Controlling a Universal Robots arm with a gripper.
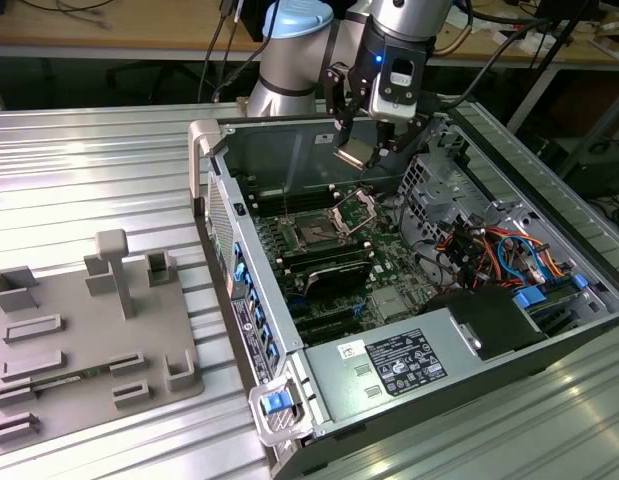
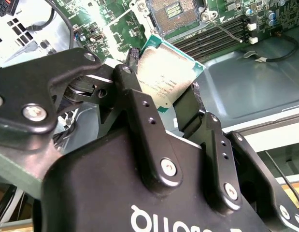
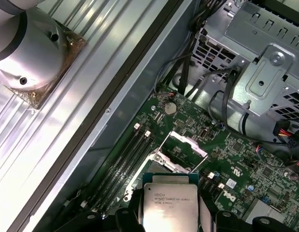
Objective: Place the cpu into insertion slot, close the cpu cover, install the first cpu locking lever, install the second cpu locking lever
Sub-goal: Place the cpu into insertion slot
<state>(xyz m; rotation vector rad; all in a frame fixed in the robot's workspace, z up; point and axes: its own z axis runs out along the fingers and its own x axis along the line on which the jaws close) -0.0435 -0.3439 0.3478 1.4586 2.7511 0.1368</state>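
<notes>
My gripper point(image 1: 362, 148) hangs over the open computer case, shut on the cpu point(image 1: 353, 155), a flat chip with a silvery face. In both wrist views the cpu point(image 2: 163, 77) point(image 3: 169, 205) sits between the two black fingers point(image 2: 135, 63), held by opposite edges and clear of the board. Below it on the green motherboard lies the insertion slot point(image 1: 316, 232) point(image 2: 174, 13), a dark square socket, uncovered. The cpu cover point(image 1: 357, 208) point(image 3: 182, 151) stands hinged up at the socket's side toward the drive cage. A thin metal lever point(image 2: 226, 29) sticks out beside the socket.
Long black memory slots point(image 1: 324, 265) flank the socket. A metal drive cage point(image 1: 439, 180) and bundled cables point(image 1: 499, 250) fill the case toward the exterior view's right; a grey power supply point(image 1: 409, 360) lies at the front. A grey fixture tray point(image 1: 89, 340) rests on the ribbed table at the left.
</notes>
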